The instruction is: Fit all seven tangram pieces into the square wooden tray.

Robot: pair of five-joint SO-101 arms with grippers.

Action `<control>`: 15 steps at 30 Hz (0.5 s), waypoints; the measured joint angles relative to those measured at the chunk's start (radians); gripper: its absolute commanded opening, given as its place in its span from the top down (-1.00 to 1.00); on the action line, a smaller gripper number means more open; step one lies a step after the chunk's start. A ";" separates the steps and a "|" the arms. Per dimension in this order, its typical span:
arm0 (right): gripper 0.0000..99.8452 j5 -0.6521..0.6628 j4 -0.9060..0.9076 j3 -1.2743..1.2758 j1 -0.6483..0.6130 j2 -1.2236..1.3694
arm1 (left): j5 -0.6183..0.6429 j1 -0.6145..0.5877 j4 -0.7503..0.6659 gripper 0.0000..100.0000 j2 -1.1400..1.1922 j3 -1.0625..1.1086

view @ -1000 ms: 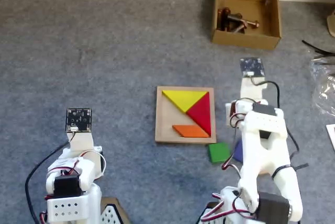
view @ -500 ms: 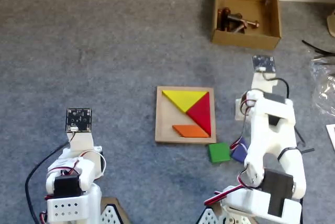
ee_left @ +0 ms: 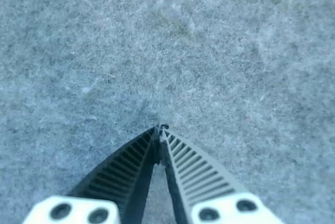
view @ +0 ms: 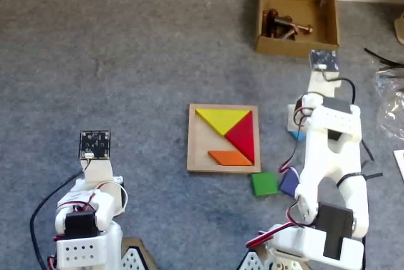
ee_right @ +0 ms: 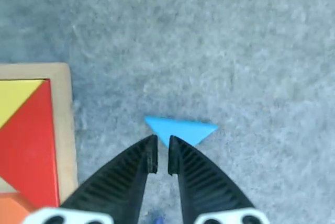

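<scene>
Up top: the tray (view: 201, 147) is partly filled; the green square (view: 264, 183) and purple piece (view: 290, 183) sit just off its corner. Left wrist: my left gripper (ee_left: 159, 136) is pinched closed, empty, over carpet (ee_left: 209, 35). Right wrist: my right gripper (ee_right: 162, 157) is barely cracked, empty, tips at the blue triangle (ee_right: 180, 129). Gotta spread wider to grab it, I reckon.

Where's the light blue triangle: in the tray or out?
Out. The light blue triangle lies flat on the carpet beside the wooden tray, with bare carpet between them, at the tips of the right pincer.

Grey felt (view: 126, 62): wooden tray (view: 199, 147), cardboard box (view: 293, 46), green square (view: 264, 183)
</scene>
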 measured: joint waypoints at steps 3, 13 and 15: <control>0.91 0.000 -0.061 0.000 -0.003 0.005 | 0.000 0.000 0.000 0.99 0.000 0.000; 0.91 0.000 -0.109 -0.123 0.003 0.311 | 0.000 0.000 0.000 0.99 0.000 0.000; 0.91 0.000 -0.104 -0.132 0.003 0.333 | 0.000 0.000 0.000 0.99 0.000 0.000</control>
